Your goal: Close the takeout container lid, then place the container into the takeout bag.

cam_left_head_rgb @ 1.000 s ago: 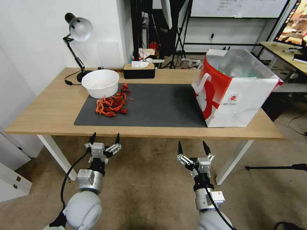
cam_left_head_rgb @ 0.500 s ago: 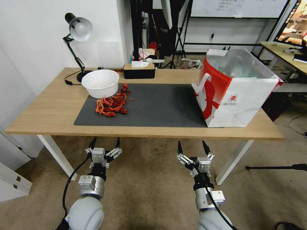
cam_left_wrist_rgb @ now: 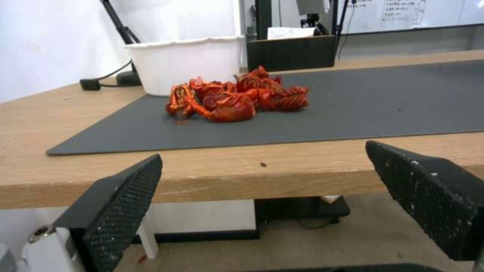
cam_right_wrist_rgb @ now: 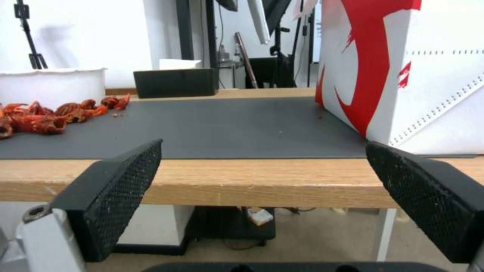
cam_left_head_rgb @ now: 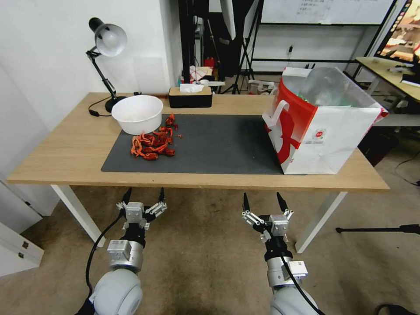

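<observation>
The takeout bag (cam_left_head_rgb: 321,127), red and white with white handles and a silvery lining, stands open at the right end of the wooden table (cam_left_head_rgb: 65,153); its red-and-white side (cam_right_wrist_rgb: 403,71) also fills the upper right of the right wrist view. The takeout container and its lid are out of view. My left gripper (cam_left_head_rgb: 143,195) hangs open below the table's front edge, in front of the mat's left part. My right gripper (cam_left_head_rgb: 261,197) hangs open at the same height, below the front edge and left of the bag. Nothing lies between the fingers of either gripper (cam_left_wrist_rgb: 262,151) (cam_right_wrist_rgb: 264,143).
A dark mat (cam_left_head_rgb: 218,144) covers the table's middle. On its left lies a pile of red crayfish (cam_left_head_rgb: 152,142) beside a white round bowl (cam_left_head_rgb: 137,113). A black tissue box (cam_left_head_rgb: 190,97) and a desk lamp (cam_left_head_rgb: 107,41) stand at the back. A white table leg (cam_left_head_rgb: 319,221) is right of my right gripper.
My left gripper has sunk a little lower, away from the table edge, then stayed still. The right gripper, the bag and the table things have not moved.
</observation>
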You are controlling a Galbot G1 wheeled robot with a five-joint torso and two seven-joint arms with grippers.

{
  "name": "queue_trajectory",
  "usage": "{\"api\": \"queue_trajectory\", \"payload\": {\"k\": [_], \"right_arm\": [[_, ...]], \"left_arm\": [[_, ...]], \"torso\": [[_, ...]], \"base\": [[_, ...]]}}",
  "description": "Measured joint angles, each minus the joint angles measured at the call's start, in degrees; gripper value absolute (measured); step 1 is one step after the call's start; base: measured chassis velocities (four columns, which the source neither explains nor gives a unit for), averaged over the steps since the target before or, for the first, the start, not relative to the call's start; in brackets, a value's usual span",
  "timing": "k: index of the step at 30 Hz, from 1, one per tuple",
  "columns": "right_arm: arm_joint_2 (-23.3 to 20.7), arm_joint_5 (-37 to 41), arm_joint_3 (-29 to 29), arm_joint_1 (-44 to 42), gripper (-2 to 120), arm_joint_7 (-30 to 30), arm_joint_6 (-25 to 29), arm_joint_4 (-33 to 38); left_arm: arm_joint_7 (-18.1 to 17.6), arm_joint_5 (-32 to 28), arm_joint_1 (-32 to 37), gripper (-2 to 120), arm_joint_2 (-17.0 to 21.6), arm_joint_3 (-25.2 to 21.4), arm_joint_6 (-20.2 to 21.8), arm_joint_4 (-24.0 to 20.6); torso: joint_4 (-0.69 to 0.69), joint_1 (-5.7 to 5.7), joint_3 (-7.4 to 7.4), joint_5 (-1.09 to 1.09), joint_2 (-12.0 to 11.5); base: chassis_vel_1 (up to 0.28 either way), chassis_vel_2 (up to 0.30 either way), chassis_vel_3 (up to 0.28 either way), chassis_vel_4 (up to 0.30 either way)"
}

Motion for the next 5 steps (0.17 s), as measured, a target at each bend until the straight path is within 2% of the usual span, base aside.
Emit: {"api": "queue_trajectory", "payload": {"k": [5], "right_arm": [[0.0, 0.0, 0.0, 0.0, 100, 0.0, -0.02, -0.02]], "left_arm": [[-0.02, -0.02, -0.02, 100, 0.02, 0.02, 0.02, 0.0]], "torso": [[0.0, 0.0, 0.0, 0.0, 0.0]], "base": [[0.0, 0.0, 0.0, 0.0]]}}
